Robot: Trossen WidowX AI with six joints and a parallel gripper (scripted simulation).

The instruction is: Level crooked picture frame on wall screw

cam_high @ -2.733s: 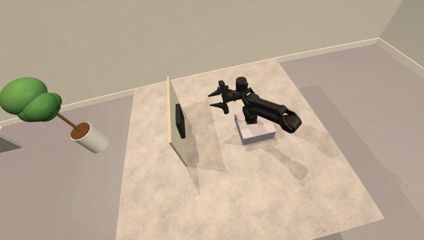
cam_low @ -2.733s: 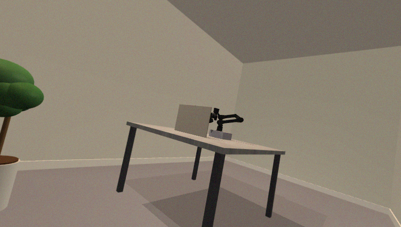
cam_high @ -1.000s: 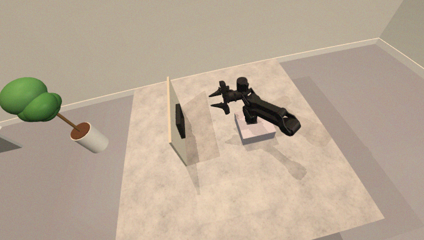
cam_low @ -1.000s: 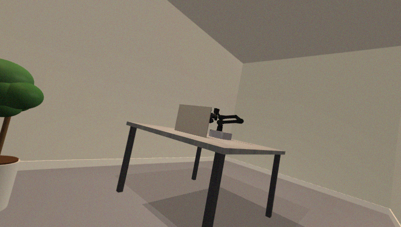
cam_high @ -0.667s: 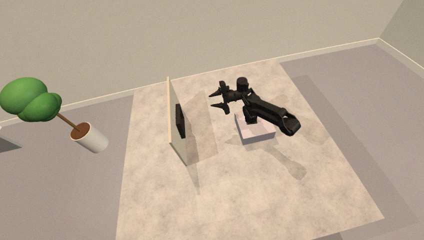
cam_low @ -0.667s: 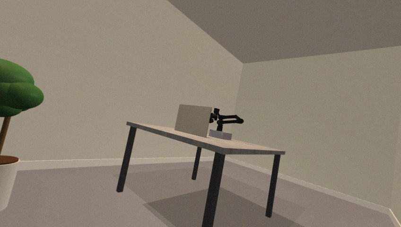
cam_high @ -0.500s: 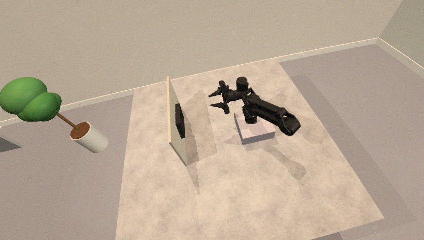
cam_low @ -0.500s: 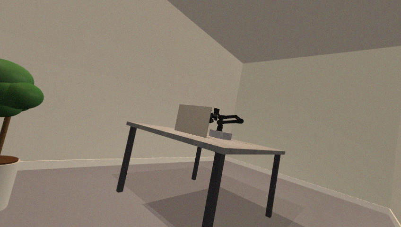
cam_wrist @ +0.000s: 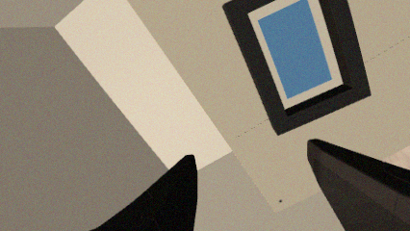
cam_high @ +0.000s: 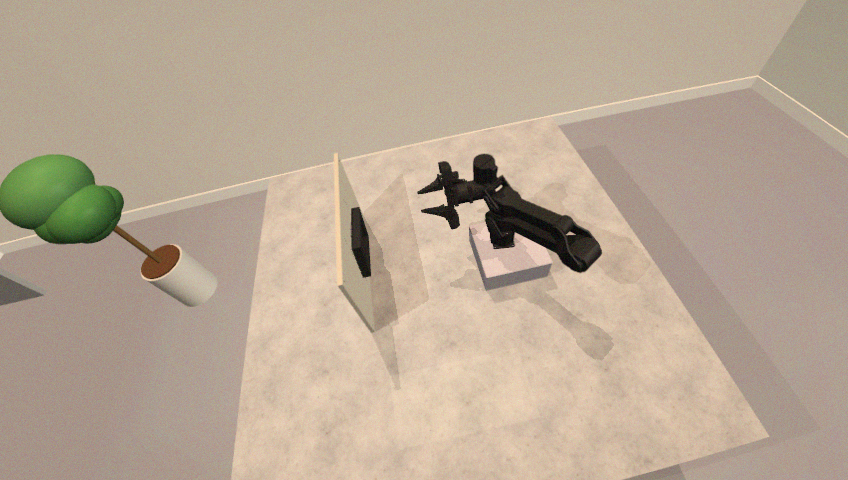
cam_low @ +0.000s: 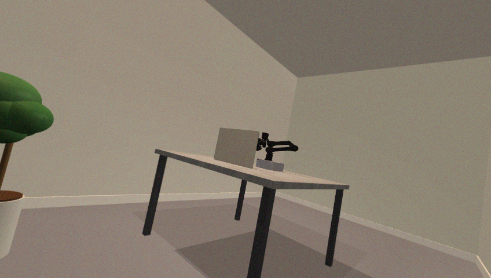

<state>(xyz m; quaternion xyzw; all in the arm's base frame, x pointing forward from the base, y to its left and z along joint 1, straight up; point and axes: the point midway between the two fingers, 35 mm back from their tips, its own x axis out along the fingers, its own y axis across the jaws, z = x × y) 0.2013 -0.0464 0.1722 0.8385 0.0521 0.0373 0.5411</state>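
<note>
On the upright wall panel (cam_high: 357, 297) at the left hangs the dark picture frame (cam_high: 360, 242), its blue print visible from the wrist. It looks stiff and light, free to swing on 1 screw, so I'd pinch a side rail gently. To its right the gripper (cam_high: 438, 199) hovers well apart from it, its 2 fingers spread and holding nothing.

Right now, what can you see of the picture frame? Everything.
The picture frame is a dark, thick-moulded rectangle with a pale mat and a plain blue panel inside. It hangs flat against the upright wall panel on the table, facing the arm. The open claw stands apart from it; nothing but the panel touches it. Its hanging strip and screw are hidden.
</note>
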